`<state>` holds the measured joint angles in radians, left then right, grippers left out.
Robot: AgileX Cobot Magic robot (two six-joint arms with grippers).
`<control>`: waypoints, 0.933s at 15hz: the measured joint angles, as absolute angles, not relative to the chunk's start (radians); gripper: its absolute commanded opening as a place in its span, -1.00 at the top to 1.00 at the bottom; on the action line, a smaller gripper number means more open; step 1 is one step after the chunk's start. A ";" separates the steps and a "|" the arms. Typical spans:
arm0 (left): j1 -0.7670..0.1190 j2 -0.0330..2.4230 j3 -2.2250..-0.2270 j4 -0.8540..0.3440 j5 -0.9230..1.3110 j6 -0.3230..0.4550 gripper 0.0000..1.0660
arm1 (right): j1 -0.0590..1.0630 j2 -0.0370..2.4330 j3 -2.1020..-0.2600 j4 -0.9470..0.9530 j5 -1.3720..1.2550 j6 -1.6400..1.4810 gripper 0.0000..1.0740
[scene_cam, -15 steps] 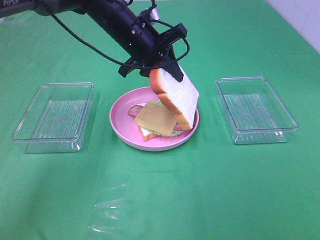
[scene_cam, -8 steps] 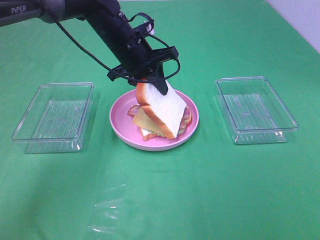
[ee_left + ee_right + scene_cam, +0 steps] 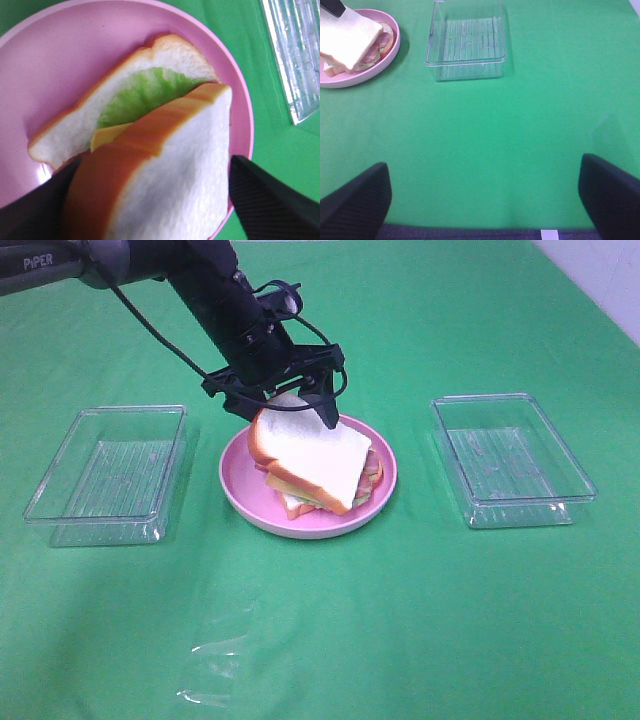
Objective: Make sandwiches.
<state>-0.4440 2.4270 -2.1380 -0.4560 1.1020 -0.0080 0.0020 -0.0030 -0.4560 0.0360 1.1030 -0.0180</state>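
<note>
White foam bread with an orange-brown crust forms the top slice (image 3: 308, 457) of the sandwich (image 3: 318, 480), which lies on the pink plate (image 3: 243, 502) at the middle of the green cloth (image 3: 400, 620). The slice rests tilted: its crust end near the left gripper (image 3: 290, 418) sits high, and its far end slopes down onto the cheese (image 3: 104, 136) and lettuce (image 3: 142, 92) over the bottom slice (image 3: 75, 120).

The left gripper stands directly above and behind the high crust end, one finger (image 3: 265, 200) on each side of the slice. The jaws stand parted; a gap shows on one side (whether the other finger touches the crust cannot be told). The slice's long axis runs away from the gripper across the plate, so a clean withdrawal likely goes up and back along that axis.

The right gripper (image 3: 485, 195) is wide open and empty, well apart over bare cloth, near the right tray (image 3: 512, 460). The left tray (image 3: 108, 475) lies beside the plate.
</note>
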 measured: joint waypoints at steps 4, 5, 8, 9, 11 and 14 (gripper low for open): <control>-0.444 2.428 -2.138 -0.402 1.124 -0.009 -0.75 | 0.002 -0.003 -0.456 0.036 1.103 -0.018 -0.79; -0.444 2.428 -2.138 -0.398 1.128 -0.009 -0.75 | 0.002 -0.003 -0.456 0.036 1.103 -0.018 -0.79; -0.444 2.427 -2.138 -0.333 1.175 -0.032 -0.75 | 0.002 -0.003 -0.456 0.036 1.103 -0.018 -0.79; -0.444 2.400 -2.141 -0.250 1.206 -0.043 -0.75 | 0.002 -0.003 -0.456 0.036 1.103 -0.018 -0.79; -0.444 2.341 -2.162 -0.157 1.209 -0.051 -0.75 | 0.002 -0.003 -0.456 0.036 1.103 -0.018 -0.79; -0.444 2.229 -2.166 -0.087 1.212 -0.054 -0.75 | 0.002 -0.003 -0.456 0.036 1.103 -0.018 -0.79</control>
<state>-0.4440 2.2290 -2.1660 -0.0870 1.2120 -0.0540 0.0020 -0.0030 -0.4560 0.0360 1.1030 -0.0180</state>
